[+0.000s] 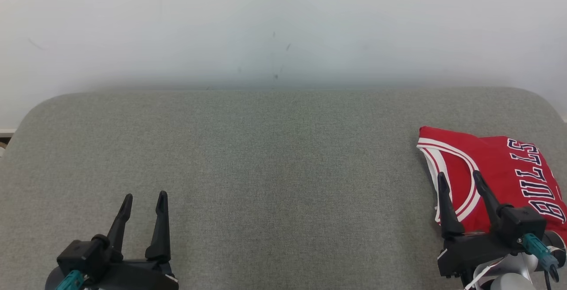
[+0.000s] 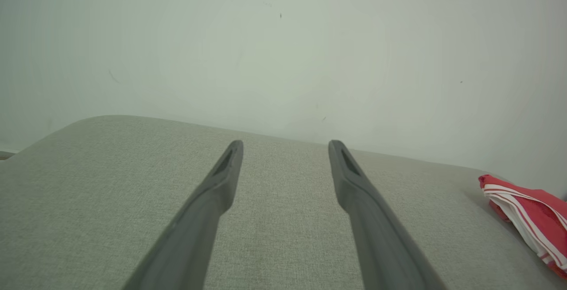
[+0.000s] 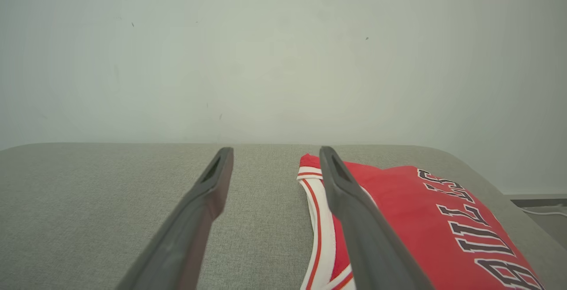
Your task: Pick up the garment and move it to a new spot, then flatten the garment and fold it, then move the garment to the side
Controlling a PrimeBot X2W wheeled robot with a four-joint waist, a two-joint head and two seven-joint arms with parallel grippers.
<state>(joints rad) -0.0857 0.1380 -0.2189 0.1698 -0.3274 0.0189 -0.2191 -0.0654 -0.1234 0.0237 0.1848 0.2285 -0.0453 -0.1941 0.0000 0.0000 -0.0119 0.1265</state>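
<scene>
Jersey (image 1: 509, 166) in red lies at the far right of the grey padded surface (image 1: 283, 170), folded into a compact, slightly rumpled bundle that reaches almost to the surface's right end. Black-and-white lettering (image 1: 538, 179) reading BULLS faces up and runs along its right half. White trim (image 1: 447, 157) with thin red stripes curves down its left edge.

Right at that trimmed edge stands the right gripper (image 1: 458, 175), its two dark fingers spread wide with nothing between them. In its own wrist view the right-hand finger crosses the trim while the left-hand finger lies over bare grey fabric just beside the jersey. I cannot tell whether either fingertip touches the cloth.

Well apart from all this, at the lower left of the head view, the left gripper (image 1: 145, 195) sits over bare surface, its fingers likewise spread and holding nothing. From its wrist camera the jersey shows as a red and white corner at the right edge of the picture.

Behind the surface rises a plain pale wall (image 1: 283, 24) with a few faint dark marks. In the right wrist view a white cable (image 3: 542, 212) lies on the floor past the surface's right end.
</scene>
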